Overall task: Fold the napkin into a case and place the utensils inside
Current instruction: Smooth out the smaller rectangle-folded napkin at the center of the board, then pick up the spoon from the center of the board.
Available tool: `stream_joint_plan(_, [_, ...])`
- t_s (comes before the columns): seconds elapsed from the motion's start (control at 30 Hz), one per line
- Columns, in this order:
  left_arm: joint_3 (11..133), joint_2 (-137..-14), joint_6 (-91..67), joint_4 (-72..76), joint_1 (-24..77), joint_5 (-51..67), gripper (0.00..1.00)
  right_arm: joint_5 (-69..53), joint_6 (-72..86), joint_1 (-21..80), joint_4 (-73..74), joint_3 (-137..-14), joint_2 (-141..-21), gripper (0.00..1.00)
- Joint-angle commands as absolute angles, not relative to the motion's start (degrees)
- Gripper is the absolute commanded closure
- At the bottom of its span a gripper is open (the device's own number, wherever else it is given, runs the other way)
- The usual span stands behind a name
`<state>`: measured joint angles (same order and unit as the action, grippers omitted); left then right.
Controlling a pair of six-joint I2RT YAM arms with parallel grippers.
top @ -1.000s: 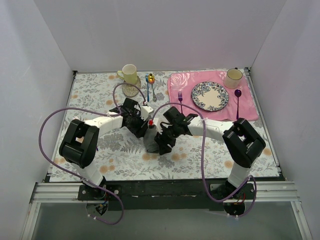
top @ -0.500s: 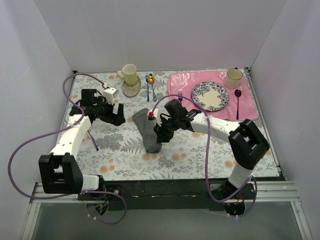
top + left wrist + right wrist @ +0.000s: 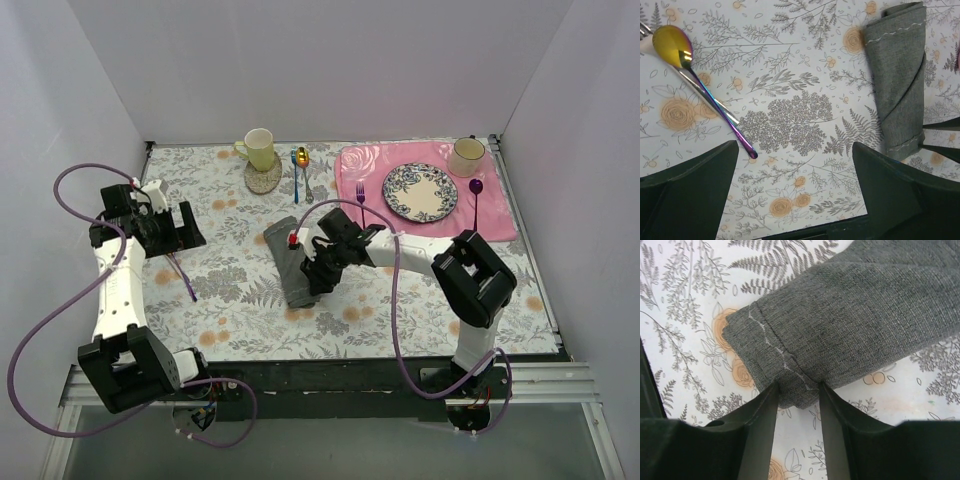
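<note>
- i'm seeing the napkin lying folded into a long narrow bundle near the middle of the floral tablecloth, one end pointing toward the far side and the other toward the arms.
- the right gripper is letting go of the napkin; in the right wrist view its two fingers are opening at a stitched corner of the grey cloth, with the cloth bunched between them.
- the left gripper is hanging over the left part of the table, well apart from the napkin, with its jaws spread wide and nothing between them.
- the spoon with the gold-to-purple bowl is lying flat on the tablecloth, its handle running diagonally toward the left gripper's fingers.
- the fork is lying just beside the spoon, partly under it; i'm only making out its silver handle and a bit of the tines at the picture's edge.
- both utensils are resting outside the napkin, on the left side of the table.
- at the far side a yellow mug is standing by a coaster, and a patterned plate is sitting on the pink placemat.
</note>
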<state>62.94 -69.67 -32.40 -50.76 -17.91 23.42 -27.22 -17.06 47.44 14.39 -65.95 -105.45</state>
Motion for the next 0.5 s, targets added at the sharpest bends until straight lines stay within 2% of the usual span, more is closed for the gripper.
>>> stream_joint_plan(0.0, [66.61,-71.01,-34.28,-54.05,-20.56,23.55,0.02,-30.75,-14.60,49.92,12.92,-69.95,-105.38,0.51])
stream_joint_plan(0.07, [67.32,-73.46,-34.37,-54.40,-21.18,23.73,0.02,-32.34,-14.33,49.83,13.70,-70.83,-104.16,0.45])
stream_joint_plan(0.1, [67.59,-74.17,-35.15,-54.32,-21.62,24.08,0.02,-32.78,-14.50,49.75,15.89,-72.75,-103.63,0.36])
stream_joint_plan(0.13, [67.67,-75.05,-35.85,-54.06,-22.14,24.69,0.02,-32.96,-16.16,49.40,17.65,-73.64,-102.06,0.33])
stream_joint_plan(0.17, [67.76,-76.28,-36.64,-53.88,-22.58,26.00,0.04,-34.09,-17.22,48.96,18.62,-74.44,-101.00,0.26])
stream_joint_plan(0.23, [68.20,-77.25,-38.74,-53.35,-22.59,26.54,0.12,-34.89,-21.41,46.85,21.69,-75.67,-97.58,0.15])
stream_joint_plan(0.37, [67.68,-78.48,-41.48,-50.02,-22.59,24.88,0.28,-33.58,-23.20,42.99,20.57,-76.03,-91.59,0.01])
stream_joint_plan(0.4, [67.68,-79.27,-42.27,-49.84,-22.59,24.09,0.35,-32.70,-23.29,41.93,19.44,-75.68,-90.28,0.01])
stream_joint_plan(0.47, [67.85,-80.41,-43.68,-50.10,-22.59,23.21,0.42,-29.47,-21.20,41.05,13.99,-73.66,-86.93,0.01])
